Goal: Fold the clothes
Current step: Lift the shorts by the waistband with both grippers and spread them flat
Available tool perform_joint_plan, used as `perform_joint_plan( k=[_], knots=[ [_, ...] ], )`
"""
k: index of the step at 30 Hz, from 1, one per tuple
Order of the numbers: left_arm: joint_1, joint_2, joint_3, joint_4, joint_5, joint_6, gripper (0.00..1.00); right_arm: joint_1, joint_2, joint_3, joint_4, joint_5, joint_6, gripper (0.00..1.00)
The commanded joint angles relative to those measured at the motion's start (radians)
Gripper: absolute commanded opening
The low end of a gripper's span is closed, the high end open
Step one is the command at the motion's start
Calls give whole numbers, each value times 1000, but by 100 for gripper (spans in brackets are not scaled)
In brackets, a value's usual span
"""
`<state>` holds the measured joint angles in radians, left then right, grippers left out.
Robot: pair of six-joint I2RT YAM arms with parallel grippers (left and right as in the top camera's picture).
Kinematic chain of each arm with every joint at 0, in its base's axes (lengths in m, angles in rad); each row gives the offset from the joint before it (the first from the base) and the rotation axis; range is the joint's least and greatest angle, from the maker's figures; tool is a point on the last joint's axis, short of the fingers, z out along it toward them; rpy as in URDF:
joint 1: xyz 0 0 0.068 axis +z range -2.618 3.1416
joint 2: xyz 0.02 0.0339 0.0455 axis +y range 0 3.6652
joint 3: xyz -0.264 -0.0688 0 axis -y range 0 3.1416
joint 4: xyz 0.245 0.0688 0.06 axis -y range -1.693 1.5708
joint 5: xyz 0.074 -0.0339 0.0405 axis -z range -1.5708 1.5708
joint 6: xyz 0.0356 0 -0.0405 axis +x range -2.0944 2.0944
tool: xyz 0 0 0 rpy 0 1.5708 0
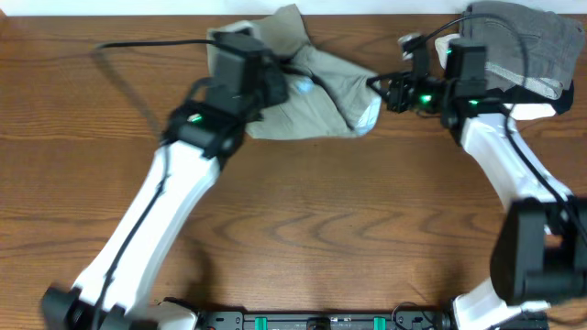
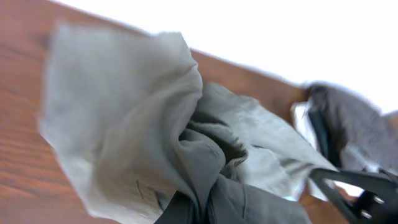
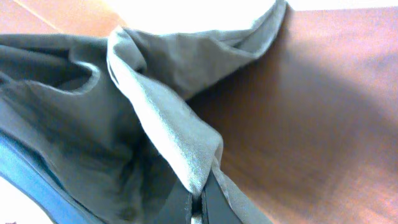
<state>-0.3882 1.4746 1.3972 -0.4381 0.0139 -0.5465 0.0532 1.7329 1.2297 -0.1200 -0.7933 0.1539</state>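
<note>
We see the right gripper [image 3: 198,204] clamped on the edge of the shorts [image 1: 323,103] nearest the grey garment [image 1: 525,37], the left gripper [image 2: 206,210] pinching folds farther from it.

Even light overhead; wrist views motion-blurred, blown-out white beyond the table [image 2: 18,180].

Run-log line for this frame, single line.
stage: fold not done | shorts: bunched | left end effector: shut on shorts | right end effector: shut on shorts edge | grey garment: apart from shorts
</note>
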Motion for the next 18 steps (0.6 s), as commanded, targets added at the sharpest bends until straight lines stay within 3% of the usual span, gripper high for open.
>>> perform_joint_plan(
  k=[1,9,18],
  knots=[
    [31,-116,5,-5,-35,90,6,-10,-138,20,18,0,26,1],
    [69,-420,5,5,-79,203,6,-51,-433,20,16,134,34,1],
    [69,-662,6,6,-79,239,6,-53,-686,20,-23,241,51,1]
  ],
)
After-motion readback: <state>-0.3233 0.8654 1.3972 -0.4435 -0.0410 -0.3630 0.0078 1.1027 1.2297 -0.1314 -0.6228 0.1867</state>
